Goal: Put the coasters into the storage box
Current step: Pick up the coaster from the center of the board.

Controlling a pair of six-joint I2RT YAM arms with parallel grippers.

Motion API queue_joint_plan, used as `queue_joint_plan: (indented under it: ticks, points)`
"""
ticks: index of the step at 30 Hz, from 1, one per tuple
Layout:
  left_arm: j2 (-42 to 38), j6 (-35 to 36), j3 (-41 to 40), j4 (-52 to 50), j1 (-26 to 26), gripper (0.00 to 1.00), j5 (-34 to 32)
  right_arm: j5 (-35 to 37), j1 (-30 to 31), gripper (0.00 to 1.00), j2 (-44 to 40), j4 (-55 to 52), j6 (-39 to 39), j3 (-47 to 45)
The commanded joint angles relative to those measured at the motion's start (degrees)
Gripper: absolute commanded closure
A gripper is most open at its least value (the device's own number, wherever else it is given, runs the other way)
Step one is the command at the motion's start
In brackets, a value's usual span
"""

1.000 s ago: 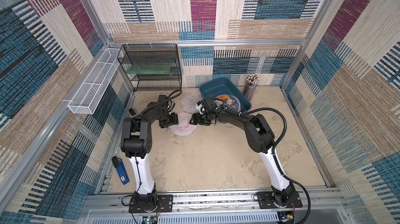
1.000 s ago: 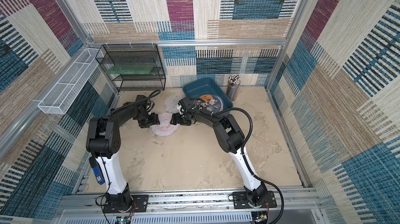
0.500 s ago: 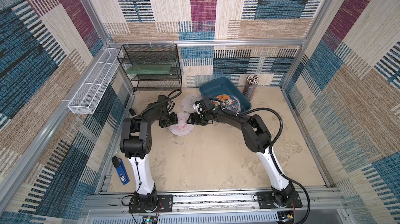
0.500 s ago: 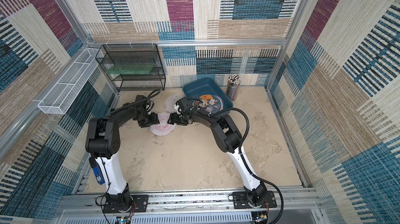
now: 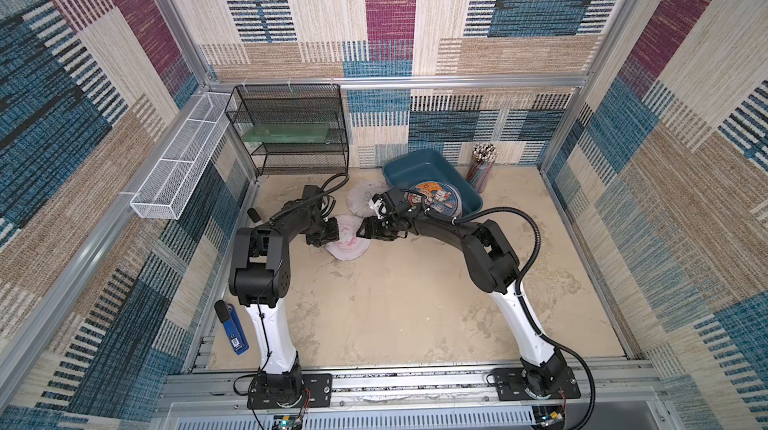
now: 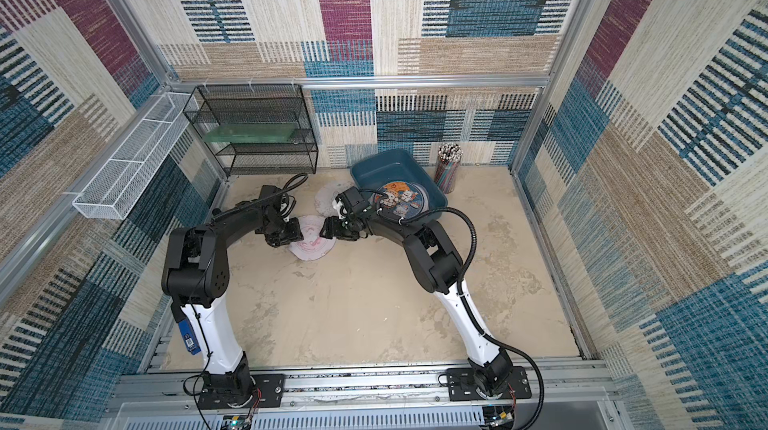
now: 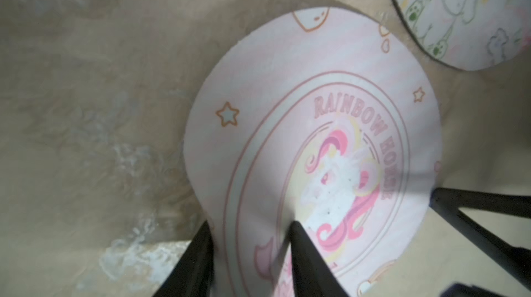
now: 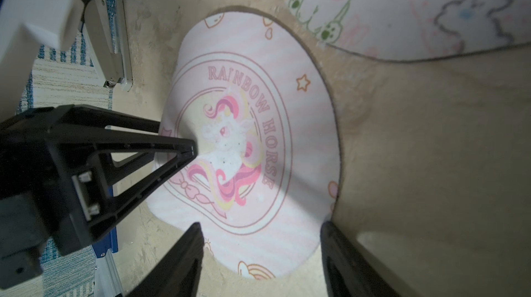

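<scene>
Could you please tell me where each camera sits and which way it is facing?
Top views: high overhead on the robot's base side, looking down toward the back wall; the left arm and right arm show whole, plus the box.
Left wrist: on the left arm, looking down at the pink coaster; both grippers show.
Right wrist: on the right arm, looking over that coaster at the left gripper; the right gripper shows too.
Shared: both wrist views show the pink coaster and a pale coaster.

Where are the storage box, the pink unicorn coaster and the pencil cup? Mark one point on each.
storage box (image 5: 422, 170): a top view, bare inner floor.
pink unicorn coaster (image 8: 238, 143): right wrist view, unicorn's face.
pencil cup (image 5: 479, 174): a top view, striped side.
</scene>
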Motion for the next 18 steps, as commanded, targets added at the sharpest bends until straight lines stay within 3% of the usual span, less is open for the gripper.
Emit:
queue_joint_plan:
  ticks: [1, 10, 18]
  points:
    - [-0.63, -0.85, -0.22, -2.60, -0.19, 0.65, 1.98, 1.66, 0.01, 0.32, 0.46, -6.42, 1.08, -1.08]
    - [-4.59, -1.47, 0.70, -4.14, -0.98, 0.95, 2.95, -0.42, -0.48, 0.23, -5.28, -2.88, 1.93, -4.85]
    - [-10.82, -1.79, 5.14, -7.70, -4.28, 1.00, 3.45, -3.18, -1.49, 0.16, -20.69, -0.93, 1.18, -18.86]
